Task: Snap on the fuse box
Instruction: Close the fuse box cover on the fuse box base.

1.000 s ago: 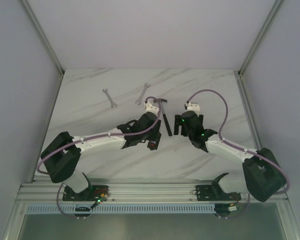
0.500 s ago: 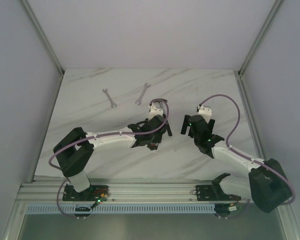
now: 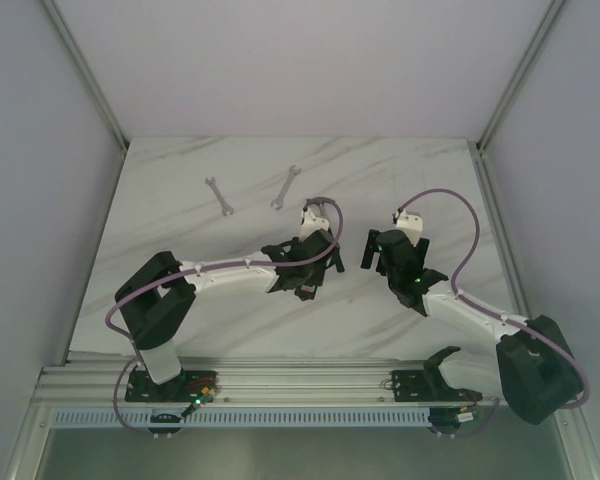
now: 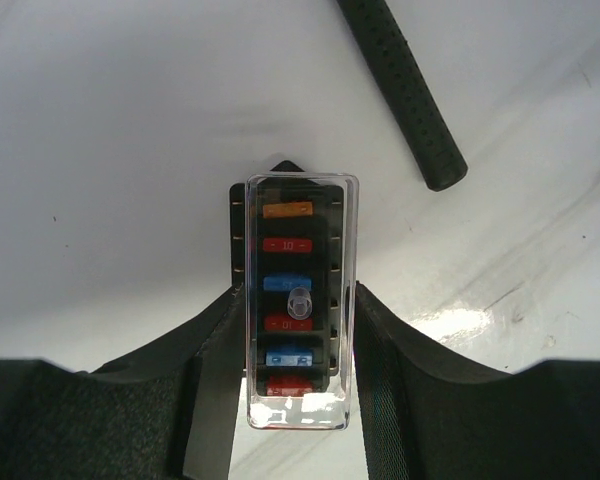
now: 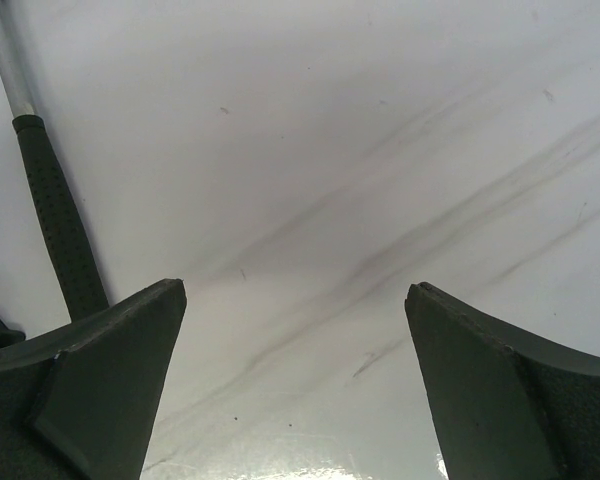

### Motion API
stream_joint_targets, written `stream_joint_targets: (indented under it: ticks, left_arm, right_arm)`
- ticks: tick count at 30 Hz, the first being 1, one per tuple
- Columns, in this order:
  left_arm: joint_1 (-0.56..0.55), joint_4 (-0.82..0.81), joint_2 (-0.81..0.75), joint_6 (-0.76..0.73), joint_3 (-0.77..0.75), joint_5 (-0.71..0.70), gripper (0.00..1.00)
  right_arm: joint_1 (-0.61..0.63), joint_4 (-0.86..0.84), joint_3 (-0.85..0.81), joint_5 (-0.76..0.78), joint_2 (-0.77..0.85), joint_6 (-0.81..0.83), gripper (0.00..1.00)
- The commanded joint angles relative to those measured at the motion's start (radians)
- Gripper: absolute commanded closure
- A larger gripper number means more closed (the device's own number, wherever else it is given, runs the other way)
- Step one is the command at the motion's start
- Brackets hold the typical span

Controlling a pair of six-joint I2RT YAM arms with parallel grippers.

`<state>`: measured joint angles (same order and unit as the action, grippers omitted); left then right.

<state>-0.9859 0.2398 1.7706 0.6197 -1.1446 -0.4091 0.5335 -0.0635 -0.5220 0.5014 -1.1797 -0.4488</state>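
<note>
In the left wrist view the fuse box [image 4: 292,262] is a small black box with orange, red and blue fuses under a clear cover. My left gripper [image 4: 295,335] is shut on the cover's long sides, with both fingers [image 4: 385,350] pressing the cover just above the marble table [image 4: 110,150]. From the top view the left gripper [image 3: 313,264] hides the box. My right gripper [image 3: 382,250] hangs a little to its right. In its own view the right gripper [image 5: 295,310] is wide open over bare marble, holding nothing.
The black-handled hammer [image 3: 335,260] lies between the two grippers; its handle [image 4: 405,90] ends just right of the fuse box, and the hammer handle [image 5: 60,225] also sits left of the right fingers. Two wrenches [image 3: 218,196] [image 3: 285,187] lie further back.
The right gripper has shifted right, away from the hammer. The left arm has stretched further right with only the clear cover in its jaws.
</note>
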Motion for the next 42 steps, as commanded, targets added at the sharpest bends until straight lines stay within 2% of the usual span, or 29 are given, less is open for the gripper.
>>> stream_joint_targets:
  ticks: [1,20,36,42]
  left_arm:
    - [-0.001,0.066,-0.024,-0.019,-0.021,-0.03,0.49]
    - [0.004,0.055,0.061,-0.009,-0.034,0.036,0.49]
    - [0.015,0.008,-0.026,0.06,0.125,0.037,0.49]
    - [0.008,0.005,-0.021,0.039,0.113,0.038,0.46]
  right_arm:
    - [-0.003,-0.029,0.001,0.009,-0.011,-0.009,0.01]
    - [-0.004,-0.031,-0.012,-0.018,-0.041,0.002,0.01]
    - [-0.004,-0.034,-0.016,-0.035,-0.053,0.01,0.01]
    - [-0.003,-0.036,-0.018,-0.041,-0.06,0.012,0.0]
